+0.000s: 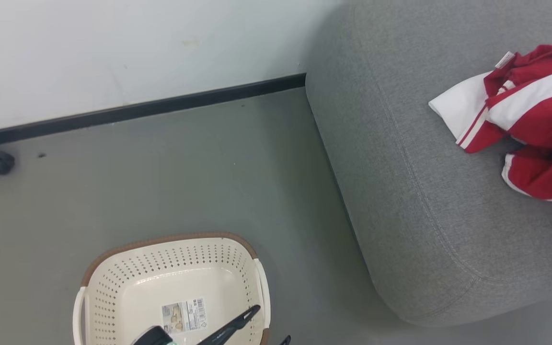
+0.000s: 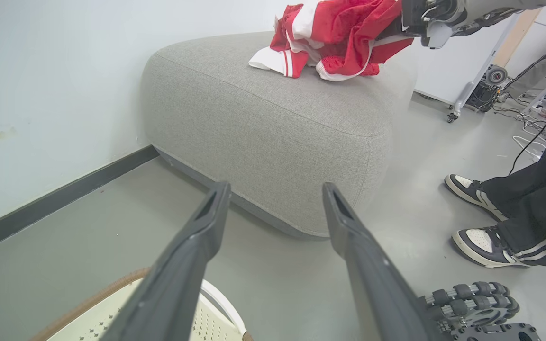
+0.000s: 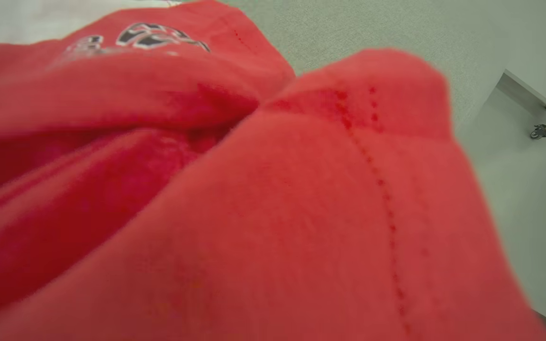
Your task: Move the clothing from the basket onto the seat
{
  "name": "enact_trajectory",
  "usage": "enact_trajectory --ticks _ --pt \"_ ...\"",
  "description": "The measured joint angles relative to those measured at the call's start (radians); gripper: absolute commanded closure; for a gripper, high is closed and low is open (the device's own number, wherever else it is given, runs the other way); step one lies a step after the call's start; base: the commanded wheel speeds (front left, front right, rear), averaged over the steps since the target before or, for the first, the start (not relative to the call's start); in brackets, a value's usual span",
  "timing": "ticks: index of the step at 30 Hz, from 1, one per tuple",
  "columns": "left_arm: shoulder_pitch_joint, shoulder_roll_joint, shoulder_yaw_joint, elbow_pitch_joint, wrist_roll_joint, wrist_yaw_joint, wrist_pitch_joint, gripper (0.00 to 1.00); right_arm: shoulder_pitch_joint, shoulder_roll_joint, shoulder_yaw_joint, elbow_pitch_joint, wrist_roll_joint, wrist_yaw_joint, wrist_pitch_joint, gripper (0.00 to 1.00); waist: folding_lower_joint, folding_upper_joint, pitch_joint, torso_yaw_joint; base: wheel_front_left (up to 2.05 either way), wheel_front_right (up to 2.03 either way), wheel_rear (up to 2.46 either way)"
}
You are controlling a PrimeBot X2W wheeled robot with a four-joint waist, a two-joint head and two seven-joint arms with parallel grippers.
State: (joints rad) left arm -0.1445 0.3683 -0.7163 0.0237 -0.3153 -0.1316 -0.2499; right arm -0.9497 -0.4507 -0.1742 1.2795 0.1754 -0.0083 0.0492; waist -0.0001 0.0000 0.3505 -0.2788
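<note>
The grey seat (image 1: 424,191) carries the crumpled clothing (image 1: 534,120) on its top, cut off by the head view's right edge. The basket (image 1: 170,238) stands on the floor, its near half out of frame. The left claw (image 2: 275,189) is spread wide. The right claw (image 2: 424,21) meets the clothing, its fingers hidden by fabric, so I cannot tell its state.

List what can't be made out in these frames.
- right gripper, open or shut: in the left wrist view the top edge and the clothing hide its jaws; in the right wrist view fabric sits against the lens.
- lettering: right wrist view, blurred and folded.
- basket label: head view, too small.
- person: left wrist view, cut off by the right edge.
</note>
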Motion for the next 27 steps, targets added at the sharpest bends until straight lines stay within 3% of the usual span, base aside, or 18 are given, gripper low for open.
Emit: enact_trajectory --ticks 5,9,21,27 --pt "0.011 -0.016 -0.012 0.012 0.0 0.0 0.0 0.0 0.005 -0.026 0.012 0.01 -0.002 0.037 0.075 0.0 0.0 0.0 -0.031 -0.004 0.0 0.0 0.0" --pt "0.01 -0.028 -0.013 0.021 0.0 0.0 0.0 0.0 0.005 -0.048 0.029 0.011 -0.02 0.04 0.111 0.0 0.0 0.0 -0.051 -0.005 0.0 0.0 0.0" --pt "0.011 -0.053 -0.023 0.036 -0.002 0.0 0.0 0.0 -0.034 -0.106 0.033 -0.03 -0.032 0.039 0.123 0.0 0.0 -0.0001 -0.085 0.005 0.0 0.0 0.0" --pt "0.011 -0.054 -0.023 0.036 -0.002 0.0 0.0 0.0 -0.108 -0.138 0.053 -0.118 -0.058 0.01 0.051 0.0 0.0001 -0.0001 -0.085 0.011 0.0 0.0 0.0"
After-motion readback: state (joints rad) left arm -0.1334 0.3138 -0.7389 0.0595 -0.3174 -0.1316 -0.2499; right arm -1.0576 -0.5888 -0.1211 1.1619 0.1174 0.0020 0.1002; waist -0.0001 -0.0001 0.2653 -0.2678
